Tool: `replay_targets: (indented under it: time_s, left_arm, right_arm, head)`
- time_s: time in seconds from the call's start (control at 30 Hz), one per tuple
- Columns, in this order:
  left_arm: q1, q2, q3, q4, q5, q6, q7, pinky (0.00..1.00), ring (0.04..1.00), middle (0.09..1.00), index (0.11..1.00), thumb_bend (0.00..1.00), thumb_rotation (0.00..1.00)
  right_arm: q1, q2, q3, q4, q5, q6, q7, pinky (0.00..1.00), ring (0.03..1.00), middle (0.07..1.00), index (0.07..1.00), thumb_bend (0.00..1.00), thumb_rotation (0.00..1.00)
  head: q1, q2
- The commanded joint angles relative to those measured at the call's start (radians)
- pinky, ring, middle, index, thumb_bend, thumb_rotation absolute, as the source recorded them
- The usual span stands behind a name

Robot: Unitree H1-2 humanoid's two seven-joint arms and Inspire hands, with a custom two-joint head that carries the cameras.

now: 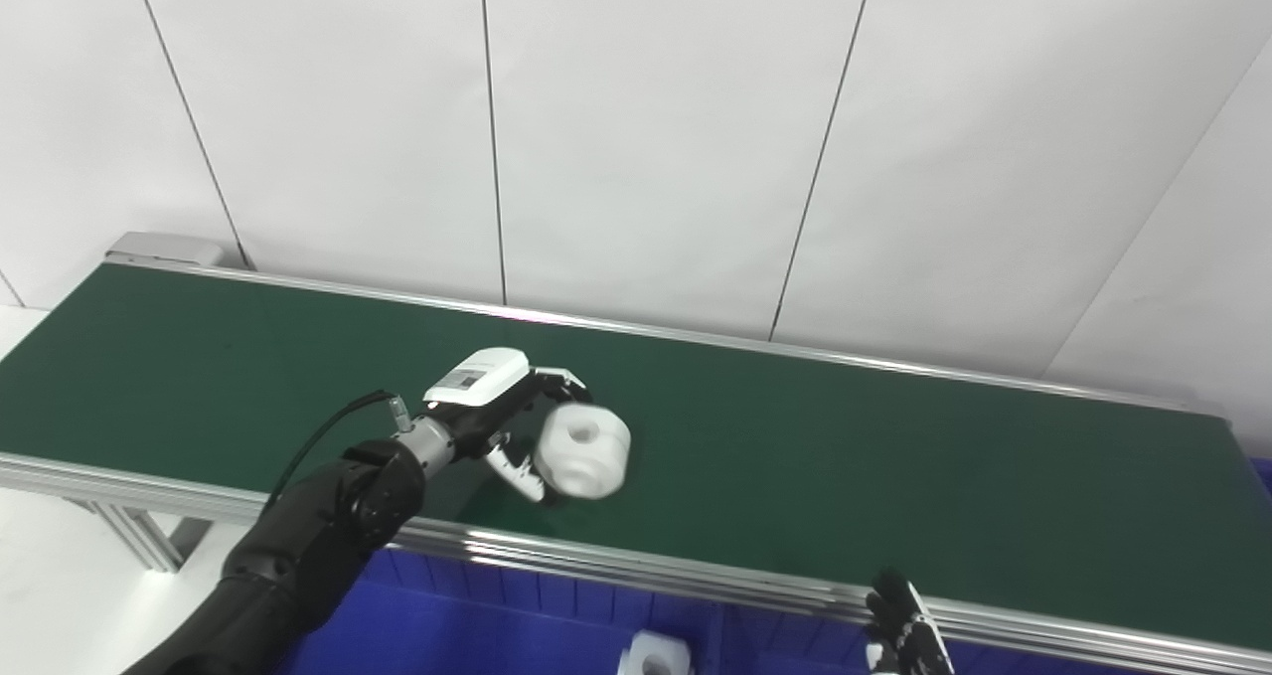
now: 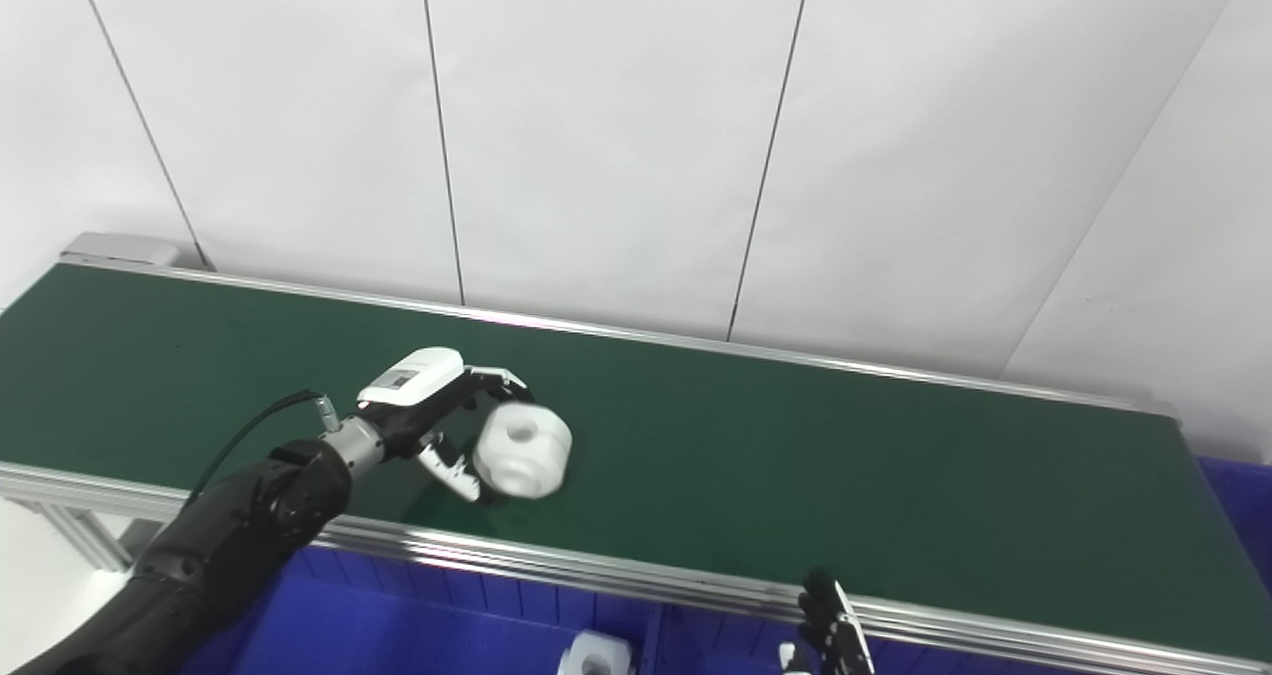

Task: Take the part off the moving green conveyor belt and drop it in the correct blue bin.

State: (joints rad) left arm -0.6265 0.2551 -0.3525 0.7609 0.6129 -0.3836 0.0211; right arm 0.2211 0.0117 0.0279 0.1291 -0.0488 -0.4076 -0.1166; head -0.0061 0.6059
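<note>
Blue bins (image 1: 517, 635) are seen nearest the camera, under the front rail of the belt, with a white block (image 1: 654, 655) already lying in one of them beside a divider. Only the dark fingertips of the right hand (image 1: 906, 627) are shown at the bottom edge; whether that hand is spread or closed cannot be told.

Above the near part of the green conveyor belt (image 1: 845, 466) the white part (image 1: 584, 450), a short cylinder with a hole through its middle, is pinched by the left hand (image 1: 517, 419), fingers behind it and the thumb underneath. It appears to be held just clear of the belt, though contact with the belt cannot be ruled out, as its edges are blurred.

The hold is judged shallow, since only the rear of the part seems to be wrapped. On a round, smooth body it could be lost during the swing toward the bins, and the part could be dropped back on the belt or onto the rail. A release over the wrong compartment is also possible.

A silver metal frame is fitted round the belt, and plain white wall panels (image 1: 656, 138) with thin dark seams are seen behind it
</note>
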Motion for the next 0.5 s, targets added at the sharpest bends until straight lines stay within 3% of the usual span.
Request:
replay_targets:
  time_s: [0.0, 0.47]
  left_arm:
    - [-0.027, -0.019, 0.032, 0.001, -0.047, -0.033, 0.055, 0.47, 0.513, 0.482, 0.509, 0.52, 0.0]
    - [0.016, -0.075, 0.11, -0.032, -0.173, -0.046, 0.045, 0.46, 0.506, 0.473, 0.519, 0.51, 0.0]
  right_arm:
    - [-0.005, 0.004, -0.003, -0.029, -0.002, -0.062, -0.005, 0.87, 0.901, 0.901, 0.903, 0.72, 0.8]
    - [-0.001, 0.011, -0.006, -0.046, 0.0, -0.062, -0.004, 0.87, 0.901, 0.906, 0.905, 0.72, 0.79]
  head:
    - [-0.003, 0.001]
    - [-0.031, 0.02]
